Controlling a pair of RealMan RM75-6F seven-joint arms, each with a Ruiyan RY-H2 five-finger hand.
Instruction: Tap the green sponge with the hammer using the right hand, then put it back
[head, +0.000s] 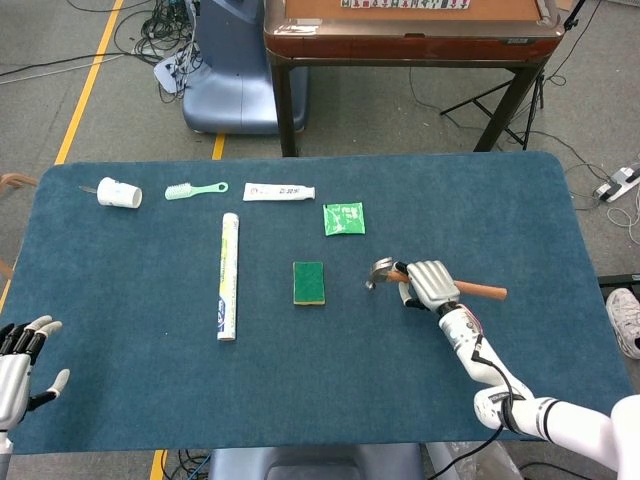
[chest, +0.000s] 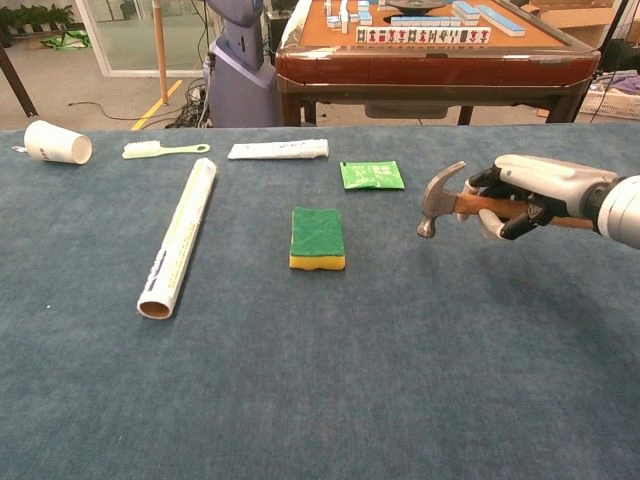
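Note:
The green sponge (head: 309, 283) (chest: 318, 237) with a yellow underside lies flat near the middle of the blue table. My right hand (head: 430, 285) (chest: 527, 189) grips the wooden handle of the hammer (head: 384, 271) (chest: 441, 198) and holds it in the air to the right of the sponge. The hammer's metal head points down and toward the sponge, well apart from it. My left hand (head: 20, 355) hovers open at the table's near left edge, seen only in the head view.
A rolled paper tube (head: 228, 276) lies left of the sponge. Along the far side lie a white cup (head: 119, 192), a green toothbrush (head: 195, 189), a toothpaste tube (head: 279, 191) and a green packet (head: 343, 218). A wooden table (head: 410, 40) stands beyond.

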